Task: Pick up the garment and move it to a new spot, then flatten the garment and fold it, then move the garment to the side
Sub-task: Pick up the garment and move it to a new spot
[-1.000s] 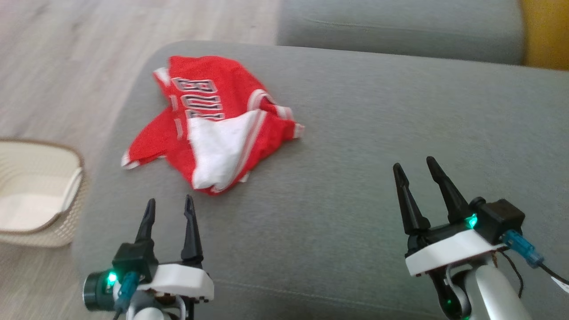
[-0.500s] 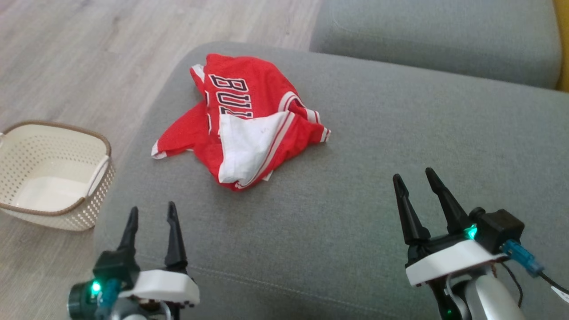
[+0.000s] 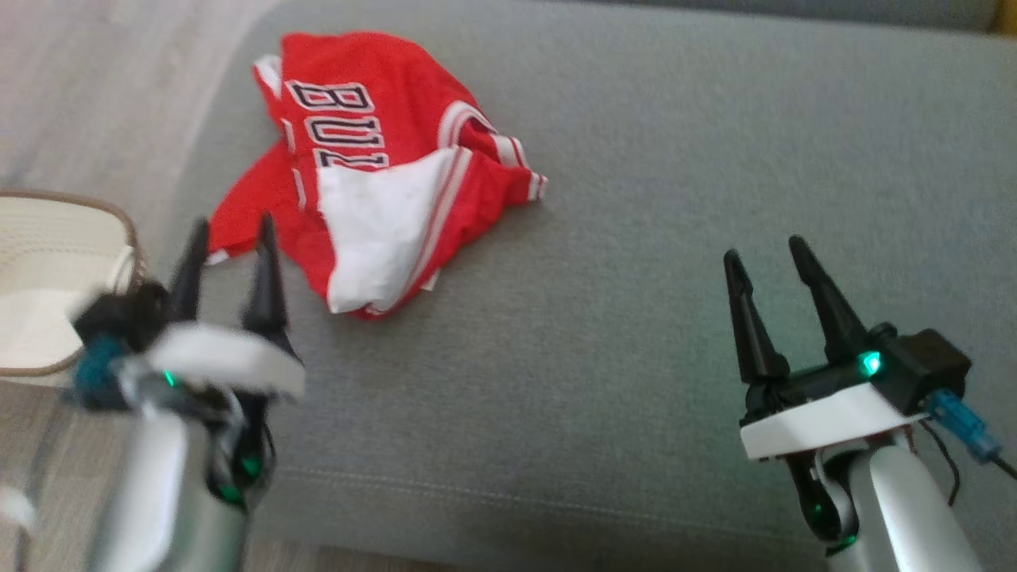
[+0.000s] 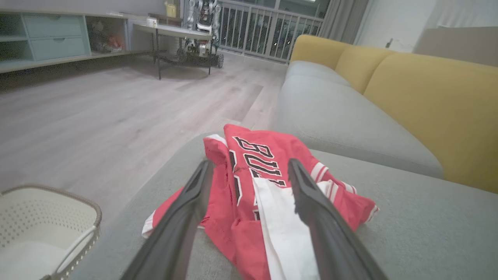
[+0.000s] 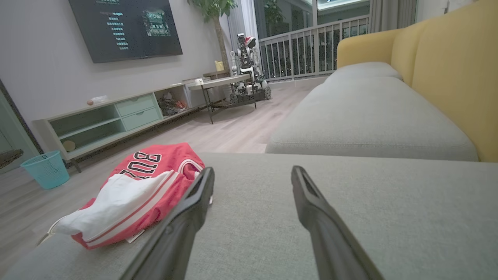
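The garment [image 3: 373, 167] is a crumpled red jersey with white trim and black lettering, lying near the left end of the grey sofa seat [image 3: 675, 238]. It also appears in the left wrist view as the garment [image 4: 268, 182] and in the right wrist view as the garment [image 5: 140, 186]. My left gripper [image 3: 230, 230] is open, raised just short of the garment's near left corner, nothing between its fingers. In the left wrist view the left gripper [image 4: 249, 167] frames the garment ahead. My right gripper [image 3: 767, 250] is open and empty over bare seat, well right of the garment.
A cream perforated basket [image 3: 48, 278] stands on the wood floor beside the sofa's left end, seen too as the basket [image 4: 42, 229]. Yellow backrest cushions [image 4: 428, 105] rise behind the seat. A teal bin [image 5: 46, 169], TV unit and table stand across the room.
The head camera has tilted and shifted. My left gripper has lifted and moved forward toward the garment's near left corner. The right gripper holds its place. Both stay open.
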Tool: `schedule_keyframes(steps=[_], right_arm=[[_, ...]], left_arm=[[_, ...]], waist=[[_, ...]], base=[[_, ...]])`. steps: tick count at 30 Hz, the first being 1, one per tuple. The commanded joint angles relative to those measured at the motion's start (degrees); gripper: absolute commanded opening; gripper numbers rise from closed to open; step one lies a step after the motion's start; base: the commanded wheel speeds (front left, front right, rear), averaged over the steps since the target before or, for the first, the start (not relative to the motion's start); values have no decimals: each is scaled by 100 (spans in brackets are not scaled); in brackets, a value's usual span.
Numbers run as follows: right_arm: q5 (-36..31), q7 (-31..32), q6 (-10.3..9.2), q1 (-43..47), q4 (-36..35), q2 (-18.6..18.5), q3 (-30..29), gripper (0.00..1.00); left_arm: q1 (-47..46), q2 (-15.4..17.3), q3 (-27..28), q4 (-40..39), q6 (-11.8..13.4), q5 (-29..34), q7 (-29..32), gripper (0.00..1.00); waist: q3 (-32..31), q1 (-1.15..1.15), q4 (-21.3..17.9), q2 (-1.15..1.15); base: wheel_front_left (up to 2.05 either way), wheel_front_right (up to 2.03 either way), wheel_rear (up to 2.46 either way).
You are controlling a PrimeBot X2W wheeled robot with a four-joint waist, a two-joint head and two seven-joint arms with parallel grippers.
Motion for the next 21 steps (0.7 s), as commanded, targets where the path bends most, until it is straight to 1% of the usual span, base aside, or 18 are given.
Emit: schedule_keyframes(steps=[1, 3, 5, 7, 10, 15, 17, 21], right_arm=[[-50, -21, 41, -211, -239, -23, 114, 100], [-68, -2, 41, -275, -292, -55, 121, 100], [-54, 5, 41, -336, -339, -98, 127, 100], [-31, 5, 41, -391, -379, -140, 147, 100], [-15, 1, 41, -449, -432, -187, 158, 100], [2, -4, 41, -510, -518, -277, 136, 100], [14, -6, 41, -539, -543, -309, 120, 100], [49, -11, 41, -586, -565, -357, 101, 100]], left_arm=[[-470, 224, 304, -54, -70, -181, 230, 100], [-871, 384, 401, 166, -184, -372, 617, 100], [-1269, 524, 483, 452, -247, -536, 1004, 100], [-1643, 717, 531, 783, -226, -555, 1344, 100], [-2142, 883, 614, 1291, -170, -646, 1765, 100], [-2718, 1074, 615, 2078, -131, -687, 2228, 100], [-2879, 1149, 573, 2369, -115, -642, 2338, 100], [-3127, 1195, 519, 2892, -117, -642, 2496, 100]], waist=[[305, -1, -242, 0], [457, -1, -343, 0], [594, -1, -429, 0], [718, -1, -520, 0], [869, -1, -644, 0], [1074, -1, -801, 0], [1145, -1, -858, 0], [1238, -1, -935, 0]], base=[[0, 0, 0], [0, 0, 0], [0, 0, 0], [0, 0, 0], [0, 0, 0], [0, 0, 0], [0, 0, 0], [0, 0, 0]])
